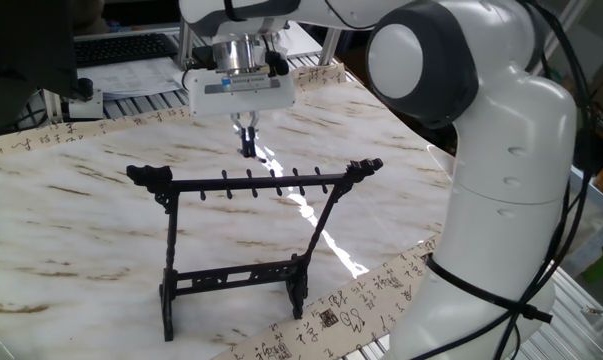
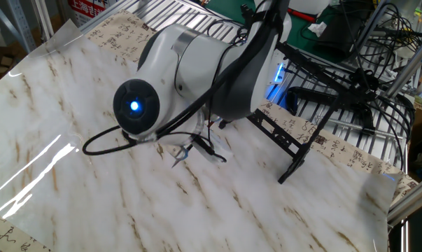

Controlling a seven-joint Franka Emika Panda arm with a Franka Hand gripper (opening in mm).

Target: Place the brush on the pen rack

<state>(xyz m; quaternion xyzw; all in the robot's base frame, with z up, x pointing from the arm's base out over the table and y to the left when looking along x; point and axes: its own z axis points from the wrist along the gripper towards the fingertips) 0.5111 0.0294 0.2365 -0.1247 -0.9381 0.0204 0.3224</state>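
Arm: white, jointed, large in the right half of one fixed view; in the other fixed view a round joint with a blue light fills the centre and hides much of the wrist.
Gripper: pointing down at a slant, over the marbled table behind the rack; fingers drawn close together, clamped on a thin dark shaft.
Brush: thin, dark reddish-brown, held between the fingers; in the other fixed view seen slanting out from under the wrist, dark tip lowest and toward the left, above the table surface; whether the tip touches the table cannot be told.
Brush in one fixed view: only a short dark stub below the fingers, hanging just above and behind the rack's top bar, apart from it.
Rack: black frame, upright on the table; long top bar with a row of small pegs, curled ends, two legs, lower crossbar; nothing hanging on the pegs.
Rack in the other fixed view: to the right of the arm, partly hidden behind it.
Table: white surface with brown veining, glossy; strip of paper with black calligraphy along the edges.
Keyboard: dark, on the bench beyond the table's far edge.
Cables: black tangle over a metal grille, far right of the other fixed view.
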